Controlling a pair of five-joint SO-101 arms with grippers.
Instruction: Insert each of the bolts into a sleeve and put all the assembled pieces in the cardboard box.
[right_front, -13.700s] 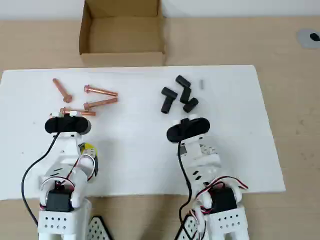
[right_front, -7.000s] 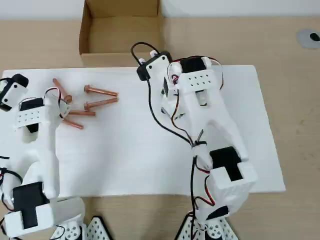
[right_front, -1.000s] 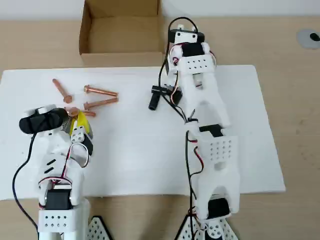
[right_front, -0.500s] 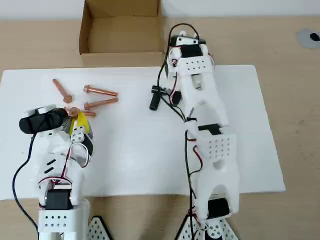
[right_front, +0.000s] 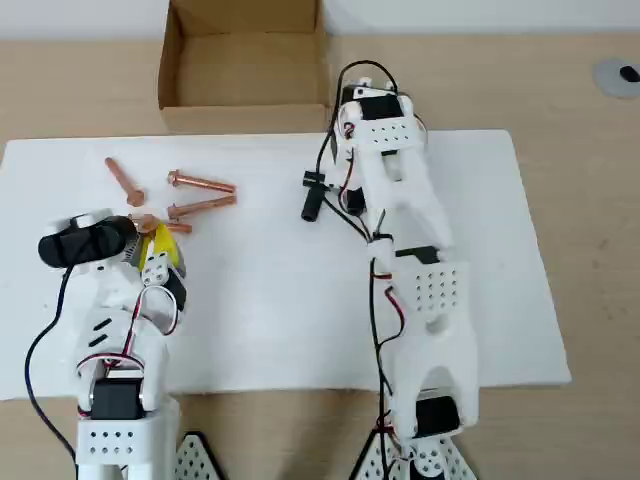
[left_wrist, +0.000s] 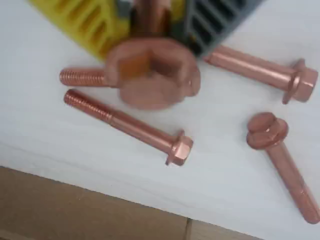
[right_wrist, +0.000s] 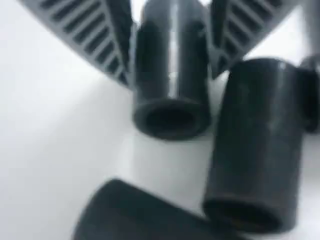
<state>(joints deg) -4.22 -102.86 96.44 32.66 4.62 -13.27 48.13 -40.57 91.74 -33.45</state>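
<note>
My left gripper (left_wrist: 152, 20) is clamped on a copper bolt (left_wrist: 152, 75). The yellow finger (left_wrist: 90, 22) and the grey finger (left_wrist: 220, 17) pinch its shank, and its flanged hex head faces the wrist camera. Around it I count 4 loose bolts lying flat on the white sheet (left_wrist: 225, 190). The half-hidden bolt (left_wrist: 82, 77) pokes its threaded end out from behind the held head. The edge bolt (left_wrist: 127, 125) lies just beside that one, toward the sheet's border with the wooden table (left_wrist: 75, 210). The third bolt (left_wrist: 260, 67) and the fourth bolt (left_wrist: 282, 160) lie on the other side, their heads near each other but apart.

My right gripper (right_wrist: 172, 30) is closed on a black sleeve (right_wrist: 172, 85). Its 2 ribbed grey fingers (right_wrist: 90, 35) press against the sleeve's sides, and the open bore faces the camera. A second sleeve (right_wrist: 260, 145) sits just beside the held one, so close that I cannot tell whether they touch. A third sleeve (right_wrist: 135, 215) lies near both.

From the high view, the left arm is folded back at the near left of the sheet, with its gripper at the bolt cluster. The right arm is stretched far across the sheet. A protruding sleeve (right_front: 311, 205) shows beside it, and I cannot tell which of the 3 it is. The cardboard box (right_front: 245, 118) sits open side up on the table, just past the sheet's far edge, with the right arm's wrist near its corner.
</note>
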